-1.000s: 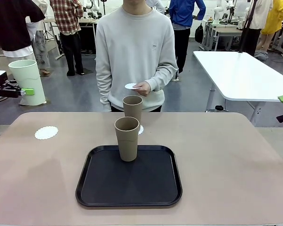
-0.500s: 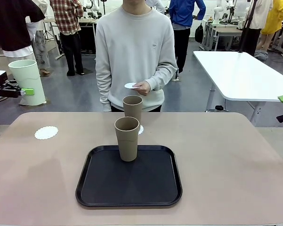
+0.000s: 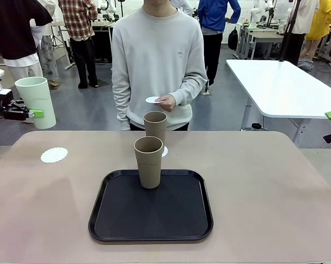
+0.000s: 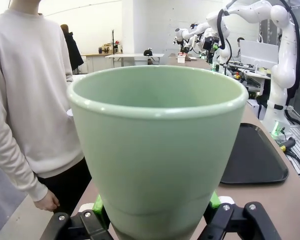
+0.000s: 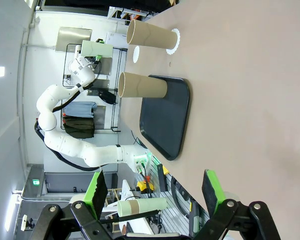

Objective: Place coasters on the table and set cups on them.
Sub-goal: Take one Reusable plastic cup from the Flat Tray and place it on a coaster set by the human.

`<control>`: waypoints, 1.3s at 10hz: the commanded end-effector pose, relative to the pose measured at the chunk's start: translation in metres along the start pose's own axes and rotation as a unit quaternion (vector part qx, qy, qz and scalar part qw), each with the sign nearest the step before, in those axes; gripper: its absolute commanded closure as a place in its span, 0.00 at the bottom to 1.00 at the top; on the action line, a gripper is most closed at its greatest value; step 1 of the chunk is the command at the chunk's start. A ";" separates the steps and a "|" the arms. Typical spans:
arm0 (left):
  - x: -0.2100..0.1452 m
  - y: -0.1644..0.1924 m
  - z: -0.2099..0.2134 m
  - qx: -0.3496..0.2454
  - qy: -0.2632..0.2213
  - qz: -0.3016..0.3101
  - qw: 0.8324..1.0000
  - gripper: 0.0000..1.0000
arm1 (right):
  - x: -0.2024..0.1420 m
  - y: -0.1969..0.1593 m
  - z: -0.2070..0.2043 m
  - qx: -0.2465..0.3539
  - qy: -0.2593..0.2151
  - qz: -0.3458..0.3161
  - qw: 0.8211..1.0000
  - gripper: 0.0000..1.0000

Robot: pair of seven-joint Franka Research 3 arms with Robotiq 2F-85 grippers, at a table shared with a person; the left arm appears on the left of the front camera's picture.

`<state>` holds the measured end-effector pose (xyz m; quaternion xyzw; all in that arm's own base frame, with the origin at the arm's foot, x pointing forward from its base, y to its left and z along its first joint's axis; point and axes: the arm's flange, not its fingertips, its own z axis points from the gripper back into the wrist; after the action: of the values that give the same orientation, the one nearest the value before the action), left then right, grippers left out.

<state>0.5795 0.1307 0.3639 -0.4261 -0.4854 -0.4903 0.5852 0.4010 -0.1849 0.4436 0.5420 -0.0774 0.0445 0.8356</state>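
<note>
**A:** So, got how far by then?

**B:** Counted two coasters down on table [image 3: 264,187]: bare coaster [image 3: 54,155] far-left of tray [image 3: 115,220], other coaster [image 3: 164,152] just behind tray, under a brown cup [image 3: 155,127]. Marked one cup of three as set.

**A:** Left over?

**B:** Saw second brown cup [image 3: 148,162] standing on tray, third coaster [image 3: 152,100] in person's hand [image 3: 168,102] beyond tray. Found left gripper [image 4: 157,215] clamped on mint cup [image 3: 36,102], off table, well left of tray. Found right gripper [image 5: 157,192] gaping, empty.

Beige table [image 3: 275,192] held a black tray [image 3: 115,221] front-centre, a brown cup [image 3: 148,164] upright on it. Just behind the tray a second brown cup [image 3: 155,125] stood on a white coaster [image 3: 164,152]. Another coaster [image 3: 54,155] lay bare at far left.
</note>
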 end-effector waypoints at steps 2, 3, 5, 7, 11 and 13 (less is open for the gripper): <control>-0.019 0.007 -0.002 -0.010 0.002 -0.018 1.000 0.16 | 0.001 0.000 -0.001 0.001 -0.004 0.005 1.000 0.00; -0.027 0.008 0.001 -0.010 -0.001 -0.019 1.000 0.16 | 0.001 0.000 -0.001 0.001 -0.004 0.005 1.000 0.00; -0.038 0.007 0.005 -0.012 -0.007 -0.024 1.000 0.16 | 0.001 0.000 -0.001 0.001 -0.004 0.005 1.000 0.00; -0.053 0.008 0.004 -0.023 -0.012 -0.029 0.999 0.16 | 0.001 0.000 -0.001 0.001 -0.004 0.005 1.000 0.00; -0.082 0.008 -0.001 -0.028 -0.011 -0.012 0.999 0.16 | 0.001 0.000 -0.001 0.001 -0.004 0.005 1.000 0.00; -0.092 0.007 -0.003 -0.029 -0.016 -0.007 0.999 0.16 | 0.001 0.000 -0.001 0.001 -0.004 0.005 1.000 0.00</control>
<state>0.5814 0.1405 0.2713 -0.4452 -0.4809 -0.4880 0.5766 0.4010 -0.1849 0.4436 0.5420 -0.0774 0.0445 0.8356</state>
